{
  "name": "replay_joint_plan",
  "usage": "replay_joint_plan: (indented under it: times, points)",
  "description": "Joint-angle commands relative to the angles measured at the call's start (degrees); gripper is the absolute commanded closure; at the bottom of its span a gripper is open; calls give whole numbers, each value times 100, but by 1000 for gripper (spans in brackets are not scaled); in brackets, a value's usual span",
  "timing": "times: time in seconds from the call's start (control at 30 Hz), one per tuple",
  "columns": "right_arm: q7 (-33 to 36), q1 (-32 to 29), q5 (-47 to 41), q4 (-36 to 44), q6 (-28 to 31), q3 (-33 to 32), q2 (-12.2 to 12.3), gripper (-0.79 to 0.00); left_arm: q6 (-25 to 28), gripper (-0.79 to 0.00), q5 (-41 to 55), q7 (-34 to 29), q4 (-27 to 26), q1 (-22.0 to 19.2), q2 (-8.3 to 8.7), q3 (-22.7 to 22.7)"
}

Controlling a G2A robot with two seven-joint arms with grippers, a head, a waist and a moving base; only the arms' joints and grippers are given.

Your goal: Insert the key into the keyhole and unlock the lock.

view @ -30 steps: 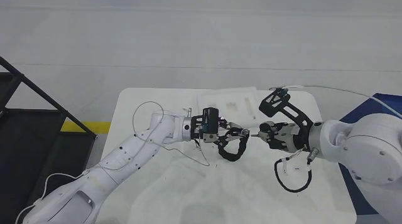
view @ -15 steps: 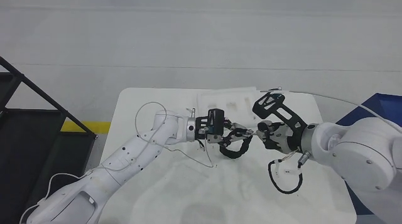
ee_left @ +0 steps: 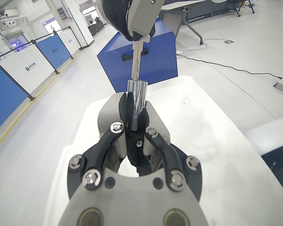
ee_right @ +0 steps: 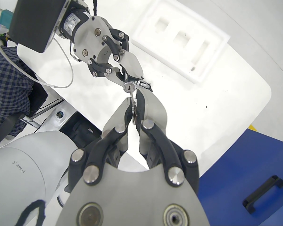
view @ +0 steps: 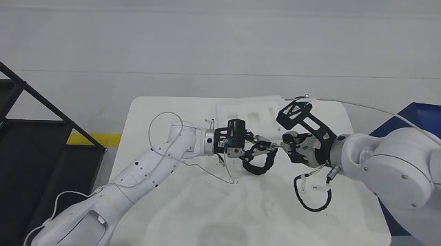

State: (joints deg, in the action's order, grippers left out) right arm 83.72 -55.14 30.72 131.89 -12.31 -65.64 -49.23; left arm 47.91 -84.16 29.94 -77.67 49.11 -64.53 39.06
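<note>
Lock and key meeting above the bench (view: 200, 208), on the robot's side of the white foam tray (view: 234, 108). The left jaws are clamped on the chrome lock cylinder (ee_left: 136, 95), which stands out past their tips with its keyhole face turned away from the left arm (view: 158, 160). The right jaws are pressed together on the flat head of the key (ee_left: 136, 59). The blade runs straight toward the cylinder, and its tip touches the keyhole face while most of its length remains outside. Both are held off the bench surface, just clear of the tray's near edge. The tray itself lies along the bench's far edge, its rectangular pockets facing up. Bare bench top spreads below the jaws and on the robot's side of the tray. To the tray's right, the bench ends in a rounded corner (ee_right: 265, 84).
</note>
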Motion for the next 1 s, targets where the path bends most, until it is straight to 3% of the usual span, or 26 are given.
replay_joint_plan:
  times: [0.0, 0.97]
  points:
    - [-16, -3, -42, -7, 36, 3, -1, 0, 20, 0, -16, 11, 5, 11, 1, 23]
    - [-36, 76, -227, -182, 93, 145, -7, 0, 50, 0, -477, 210, -45, 87, -46, 176]
